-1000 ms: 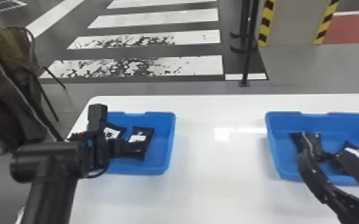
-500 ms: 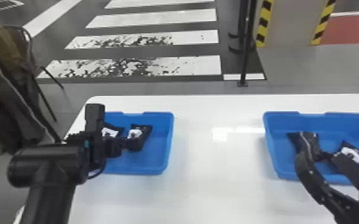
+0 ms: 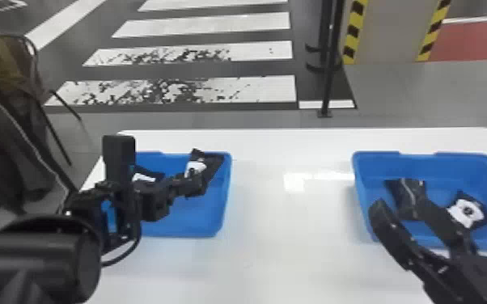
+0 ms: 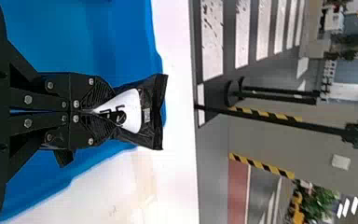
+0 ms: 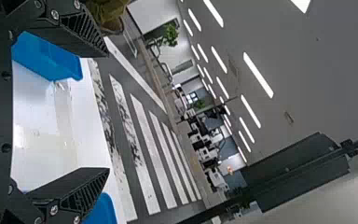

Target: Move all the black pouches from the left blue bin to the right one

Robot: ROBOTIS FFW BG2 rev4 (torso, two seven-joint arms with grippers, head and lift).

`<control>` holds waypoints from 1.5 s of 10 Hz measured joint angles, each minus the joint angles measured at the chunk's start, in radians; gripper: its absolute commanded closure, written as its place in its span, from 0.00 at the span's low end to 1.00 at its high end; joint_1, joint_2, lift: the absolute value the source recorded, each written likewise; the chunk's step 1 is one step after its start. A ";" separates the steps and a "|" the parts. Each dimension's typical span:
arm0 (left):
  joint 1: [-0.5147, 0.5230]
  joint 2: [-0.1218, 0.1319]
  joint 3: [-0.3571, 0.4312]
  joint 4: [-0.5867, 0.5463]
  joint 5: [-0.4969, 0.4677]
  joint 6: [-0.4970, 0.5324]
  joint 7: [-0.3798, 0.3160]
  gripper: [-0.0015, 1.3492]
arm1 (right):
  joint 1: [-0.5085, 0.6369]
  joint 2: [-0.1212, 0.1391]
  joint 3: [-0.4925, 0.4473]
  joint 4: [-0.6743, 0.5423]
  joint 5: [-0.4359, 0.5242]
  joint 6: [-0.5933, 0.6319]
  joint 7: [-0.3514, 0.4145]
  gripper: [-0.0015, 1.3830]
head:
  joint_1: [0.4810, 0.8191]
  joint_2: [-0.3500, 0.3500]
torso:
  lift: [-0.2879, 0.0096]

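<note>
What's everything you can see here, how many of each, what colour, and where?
Table: one, white, under the bins
Left bin: one, blue, table's left
Right bin: one, blue, table's right
Pouches: four visible, black; one in the left gripper's jaws, one in the left bin, two in the right bin
Crosswalk stripes: several, white, floor beyond
Post: black, beyond the table
Column: one, grey, yellow-and-black edges, far right
Ceiling lights: several, white, overhead
Left gripper: one, black, at the left bin
Right gripper: one, black, jaws open, by the right bin
</note>
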State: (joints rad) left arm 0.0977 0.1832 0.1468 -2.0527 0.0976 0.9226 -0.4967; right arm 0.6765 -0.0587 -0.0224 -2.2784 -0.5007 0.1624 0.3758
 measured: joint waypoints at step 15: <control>0.088 0.028 -0.330 -0.201 0.307 -0.049 -0.004 0.48 | -0.334 -0.067 0.144 0.273 -0.179 0.103 0.038 0.92 | 0.63 0.39 | 0.50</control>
State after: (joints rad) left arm 0.1861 0.2111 -0.1835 -2.2542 0.4048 0.8738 -0.5009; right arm 0.3425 -0.1258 0.1217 -2.0058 -0.6793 0.2651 0.4136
